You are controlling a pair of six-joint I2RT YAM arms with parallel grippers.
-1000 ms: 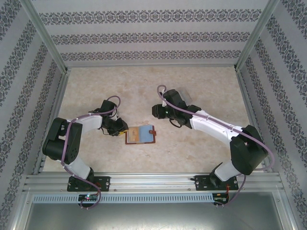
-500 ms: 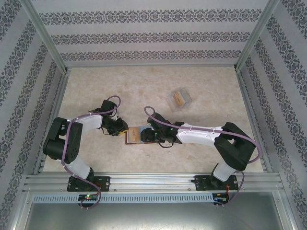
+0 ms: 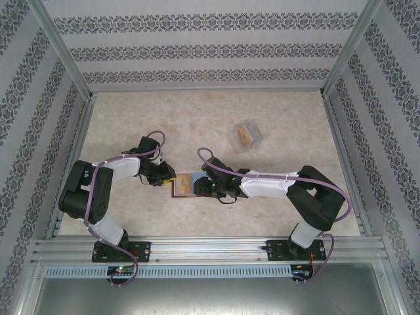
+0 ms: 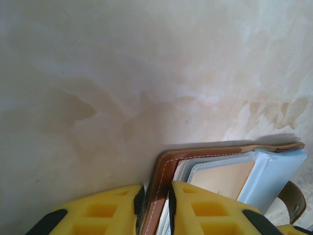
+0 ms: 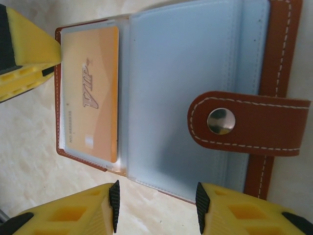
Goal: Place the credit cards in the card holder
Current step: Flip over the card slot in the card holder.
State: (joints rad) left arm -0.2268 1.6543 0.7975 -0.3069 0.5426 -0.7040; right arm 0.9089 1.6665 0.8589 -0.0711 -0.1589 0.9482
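**A:** How far along is it, from the beige marbled table [image 3: 131, 220] down?

**B:** I'd say partly done. The reddish-brown leather folding card holder [image 3: 186, 185] lies open at the table's centre. The left gripper [image 3: 165, 177] is at its nine o'clock edge and the right gripper [image 3: 205, 188] at its three o'clock side. One orange rectangular "VIP" card [image 5: 90, 93] already sits flat in a clear sleeve against the blue-grey lining.

**A:** And what's left?

**B:** The clear plastic box [image 3: 244, 136] stands well apart, at about two o'clock from the card holder. A tan card in the box [image 3: 245, 134] shows through its wall, so that one at least has yet to be moved. I cannot tell whether a pale grey card lies with it.

**A:** The hands?

**B:** The left gripper's yellow fingers [image 4: 215, 210] are pinched on the card holder's stitched brown cover, pinning it. The right gripper's jaws stand wide with nothing between them, hovering just over the open card holder's edge.

**A:** Counts?

**B:** Two arms, one card holder, one box. Two cards can be made out, one sleeved and one boxed. There is one strap with one small silver snap stud [image 5: 221, 121], unfastened.
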